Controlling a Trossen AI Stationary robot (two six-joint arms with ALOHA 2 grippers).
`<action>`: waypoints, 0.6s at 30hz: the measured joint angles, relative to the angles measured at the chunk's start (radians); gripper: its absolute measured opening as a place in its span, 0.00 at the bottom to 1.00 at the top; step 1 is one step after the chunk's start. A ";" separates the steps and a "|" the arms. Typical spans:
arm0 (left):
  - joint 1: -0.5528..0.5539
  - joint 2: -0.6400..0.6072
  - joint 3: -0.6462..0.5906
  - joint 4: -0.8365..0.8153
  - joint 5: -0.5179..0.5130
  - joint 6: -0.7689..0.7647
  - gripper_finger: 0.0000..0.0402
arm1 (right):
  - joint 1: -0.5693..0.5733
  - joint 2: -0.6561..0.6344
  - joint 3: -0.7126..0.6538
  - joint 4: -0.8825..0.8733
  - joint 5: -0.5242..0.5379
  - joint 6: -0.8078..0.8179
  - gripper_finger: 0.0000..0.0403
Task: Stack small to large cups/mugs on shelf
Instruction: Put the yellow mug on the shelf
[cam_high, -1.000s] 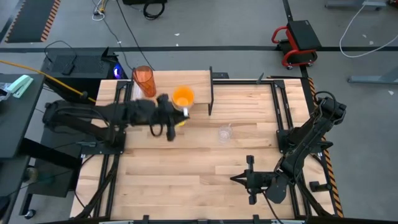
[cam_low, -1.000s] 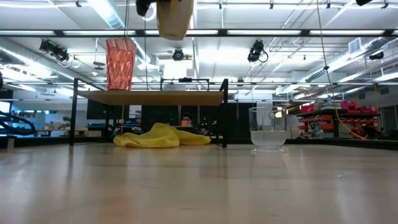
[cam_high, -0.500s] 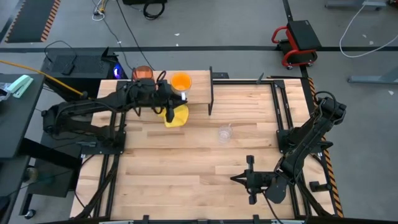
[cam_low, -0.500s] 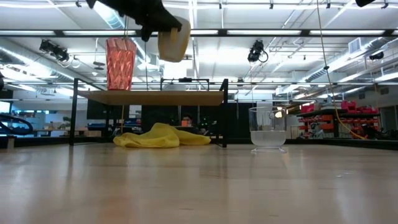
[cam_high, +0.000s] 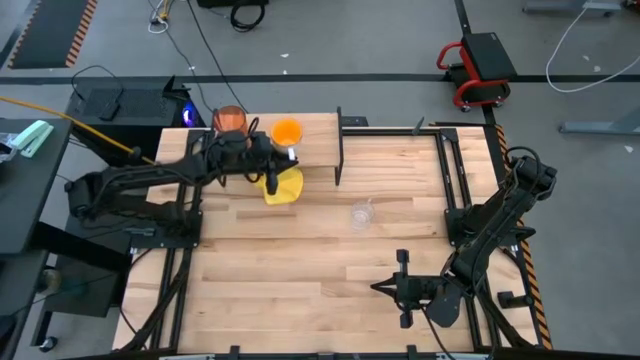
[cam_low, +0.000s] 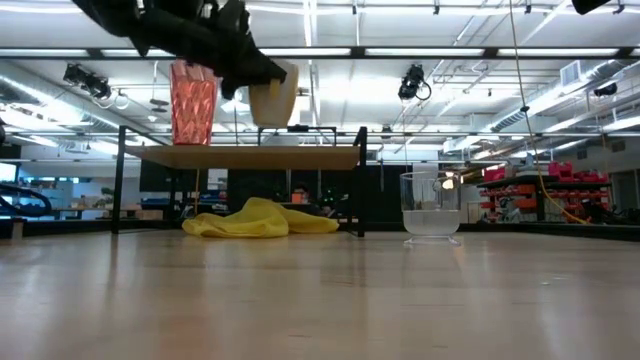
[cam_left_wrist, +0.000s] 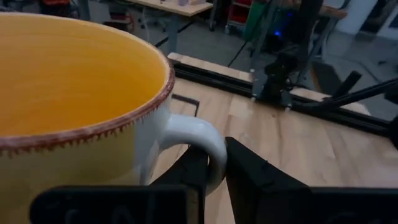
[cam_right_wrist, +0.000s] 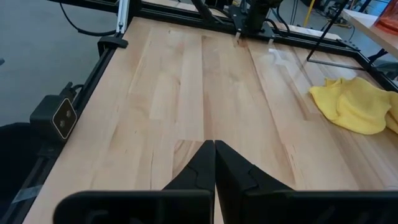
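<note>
The orange mug (cam_high: 286, 131) with its white handle hangs upright just above the shelf (cam_low: 300, 156), carried by my left gripper (cam_left_wrist: 214, 171). It is right beside the tall orange-red tumbler (cam_high: 231, 118), which stands on the shelf's left end (cam_low: 193, 100). The small clear cup (cam_high: 361, 214) stands on the table to the right of the shelf (cam_low: 431, 205). My right gripper (cam_right_wrist: 214, 155) waits shut over the table's near right part (cam_high: 385, 288) with nothing in it. My left gripper pinches the lower part of the mug's white handle loop (cam_left_wrist: 208, 146) between its two fingers (cam_left_wrist: 255, 180). The fingers come in almost level from the table's left. The mug stays upright, mouth up, its bottom (cam_low: 270, 120) clear of the shelf board.
A yellow cloth (cam_high: 283, 185) lies crumpled on the table under the shelf's near edge (cam_low: 262, 220). The shelf's black legs (cam_high: 339, 150) stand at its right end. Black rails run along the table's left and right sides.
My left gripper has swung with the mug toward the table's far edge and come down over the shelf, ending next to the tumbler. The mug has stayed upright in the hold. The yellow cloth, covered by the arm before, now shows.
</note>
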 joint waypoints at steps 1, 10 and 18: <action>0.008 0.000 -0.019 0.021 0.012 -0.005 0.12 | 0.000 0.000 0.000 0.000 0.000 0.000 0.02; 0.062 0.000 -0.125 0.153 0.063 -0.033 0.12 | 0.000 0.000 0.000 0.000 -0.012 0.003 0.02; 0.076 0.001 -0.137 0.153 0.062 -0.032 0.12 | 0.000 0.000 0.000 0.000 -0.012 0.003 0.02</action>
